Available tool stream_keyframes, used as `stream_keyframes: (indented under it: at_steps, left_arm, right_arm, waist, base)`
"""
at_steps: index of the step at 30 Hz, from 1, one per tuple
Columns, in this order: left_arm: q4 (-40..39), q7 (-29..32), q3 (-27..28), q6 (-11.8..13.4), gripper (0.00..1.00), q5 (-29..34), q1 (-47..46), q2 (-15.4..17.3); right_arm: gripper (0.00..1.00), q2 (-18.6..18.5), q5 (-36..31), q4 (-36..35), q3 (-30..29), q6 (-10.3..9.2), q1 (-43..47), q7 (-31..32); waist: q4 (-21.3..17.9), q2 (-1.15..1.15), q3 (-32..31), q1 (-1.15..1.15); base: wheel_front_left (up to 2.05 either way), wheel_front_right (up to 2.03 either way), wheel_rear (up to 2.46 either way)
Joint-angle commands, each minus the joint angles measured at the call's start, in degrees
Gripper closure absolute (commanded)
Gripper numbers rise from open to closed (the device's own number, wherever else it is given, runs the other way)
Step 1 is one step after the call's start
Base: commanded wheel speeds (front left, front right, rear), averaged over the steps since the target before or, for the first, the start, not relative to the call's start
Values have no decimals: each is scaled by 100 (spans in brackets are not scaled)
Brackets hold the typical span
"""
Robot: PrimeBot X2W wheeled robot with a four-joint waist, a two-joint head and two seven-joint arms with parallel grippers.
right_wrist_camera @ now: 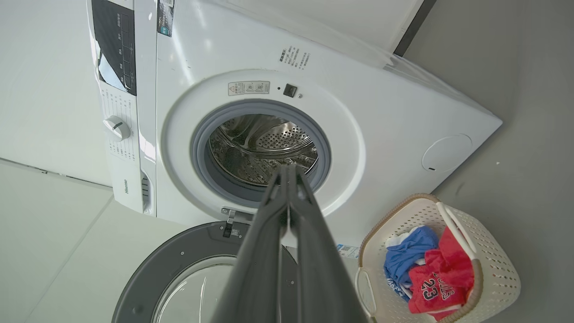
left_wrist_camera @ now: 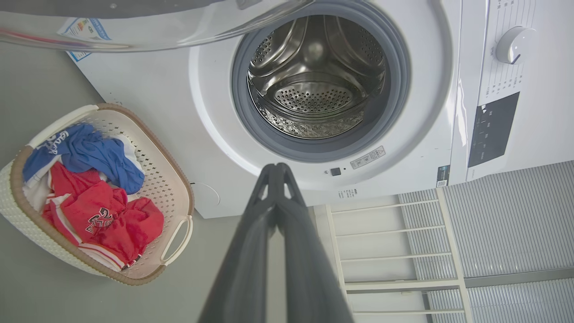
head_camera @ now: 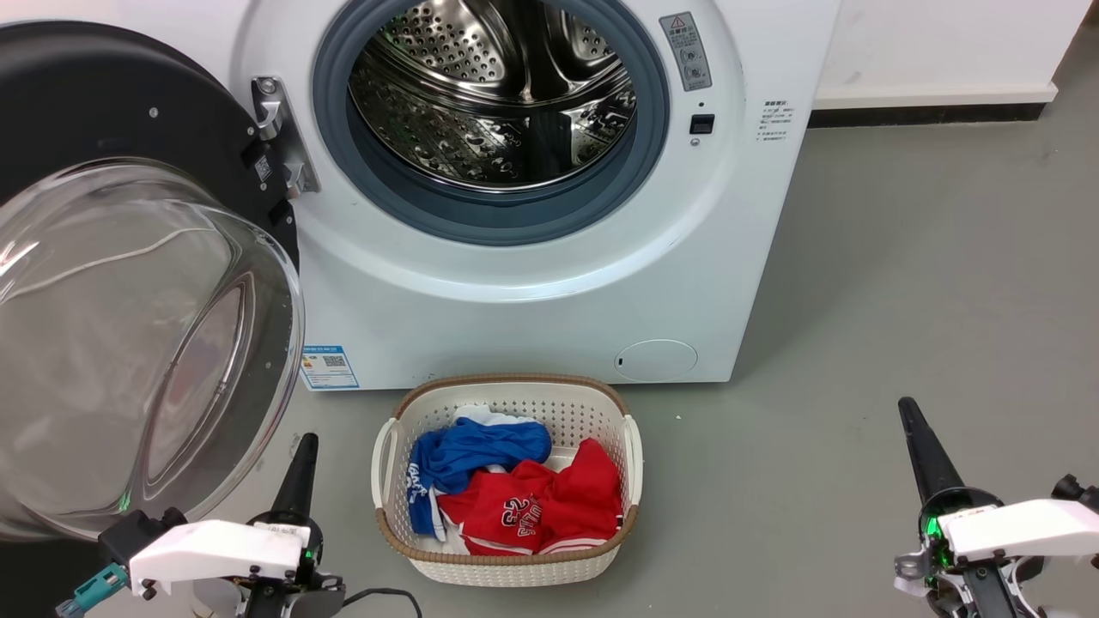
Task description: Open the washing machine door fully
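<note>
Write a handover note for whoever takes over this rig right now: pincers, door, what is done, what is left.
Left pincer: shut, empty, low beside the door's glass bowl, not gripping it.
Right pincer: shut, empty, over bare floor to the right.
Washing machine door: swung wide on its hinge to the robot's left; the drum is fully exposed.
Laundry basket: on the floor before the machine, holding red and blue clothes.
Done: the door is unlatched and swung out.
Left: probably nothing. Whether it is at its hinge stop cannot be told; a light push would confirm.
</note>
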Motion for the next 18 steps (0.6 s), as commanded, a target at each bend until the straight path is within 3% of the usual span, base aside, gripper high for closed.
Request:
stream_keyframes:
  at_steps: [1, 18]
  left_arm:
    - [-18, 42, 55, -62, 100, -101, -122, -19]
    - [44, 244, 272, -271, 100, -742, -191, -148]
  right_arm:
    - [100, 14, 120, -14, -19, 2, -123, 35]
    - [100, 23, 974, 83, -93, 2, -190, 145]
  waist:
    - [4, 0, 1, 0]
    - [72, 0, 13, 0]
  base:
    - [0, 0, 0]
    - [0, 0, 0]
